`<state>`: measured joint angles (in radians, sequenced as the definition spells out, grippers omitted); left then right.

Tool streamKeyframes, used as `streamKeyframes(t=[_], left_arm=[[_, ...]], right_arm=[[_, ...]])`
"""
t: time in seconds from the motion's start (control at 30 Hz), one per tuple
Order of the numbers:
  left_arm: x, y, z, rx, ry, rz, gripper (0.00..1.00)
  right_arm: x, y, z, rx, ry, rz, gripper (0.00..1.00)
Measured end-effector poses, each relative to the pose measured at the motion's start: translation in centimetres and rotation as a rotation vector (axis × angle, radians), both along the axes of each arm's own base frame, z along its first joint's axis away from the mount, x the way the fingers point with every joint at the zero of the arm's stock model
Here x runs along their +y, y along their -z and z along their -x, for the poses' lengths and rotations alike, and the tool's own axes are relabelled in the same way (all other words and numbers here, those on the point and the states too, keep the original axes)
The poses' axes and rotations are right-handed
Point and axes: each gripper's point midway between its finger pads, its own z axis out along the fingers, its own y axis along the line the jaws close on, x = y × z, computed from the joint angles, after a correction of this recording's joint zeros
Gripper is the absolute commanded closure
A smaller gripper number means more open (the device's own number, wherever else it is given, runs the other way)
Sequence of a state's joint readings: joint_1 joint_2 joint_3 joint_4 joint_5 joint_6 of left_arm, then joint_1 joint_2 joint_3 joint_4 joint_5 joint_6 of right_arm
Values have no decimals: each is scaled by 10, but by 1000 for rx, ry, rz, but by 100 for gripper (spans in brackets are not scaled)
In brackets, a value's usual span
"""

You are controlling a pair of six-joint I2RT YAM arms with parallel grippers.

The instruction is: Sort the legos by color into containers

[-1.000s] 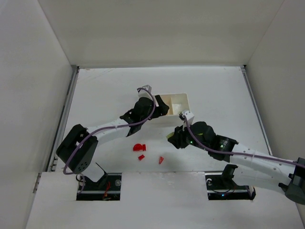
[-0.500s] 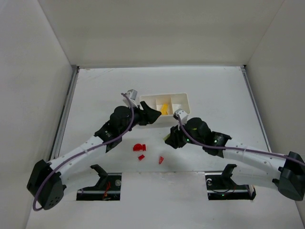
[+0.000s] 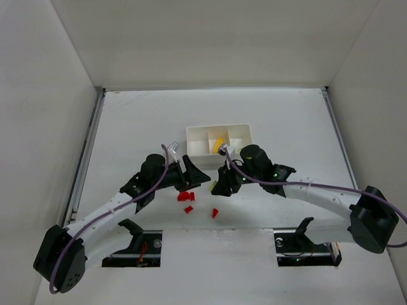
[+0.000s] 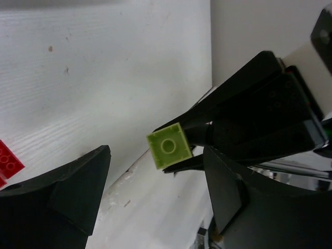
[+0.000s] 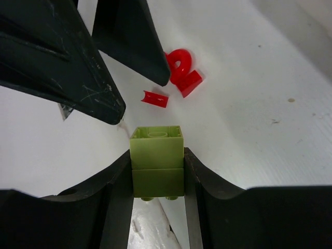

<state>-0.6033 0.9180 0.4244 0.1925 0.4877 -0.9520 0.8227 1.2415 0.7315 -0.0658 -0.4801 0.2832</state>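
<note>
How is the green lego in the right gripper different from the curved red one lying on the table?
The green brick is clamped between the fingers of the right gripper; the curved red piece lies loose on the table. The green brick is a boxy block; the curved red piece is rounded, like an arch. Both are small legos not yet in the tray.

From above, the left gripper [image 3: 198, 180] covers part of a red arch piece [image 3: 186, 197] toward the near edge of the table [image 3: 267, 219]. The right gripper [image 5: 157, 155] hides the lower sides of the green brick [image 5: 157, 139] between its fingers. The left wrist view cuts off a red plate [image 4: 8, 161] at its left edge.
</note>
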Motion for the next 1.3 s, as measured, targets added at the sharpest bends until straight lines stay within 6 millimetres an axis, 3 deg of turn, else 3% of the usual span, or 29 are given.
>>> streamKeyframes(t=[0.17,0.43,0.87,1.3], left_arm=[[-6,-1,5,99,12,82,30],[-15,-1,12,176,46,128,43],[-24,3,25,222,91,128,53],[-28,9,25,260,96,125,75]], right_arm=[[8,6,9,16,-49,13,69],[17,-6,15,-13,-87,-9,69],[14,-2,12,-44,-89,12,70],[8,2,7,-83,-81,54,69]])
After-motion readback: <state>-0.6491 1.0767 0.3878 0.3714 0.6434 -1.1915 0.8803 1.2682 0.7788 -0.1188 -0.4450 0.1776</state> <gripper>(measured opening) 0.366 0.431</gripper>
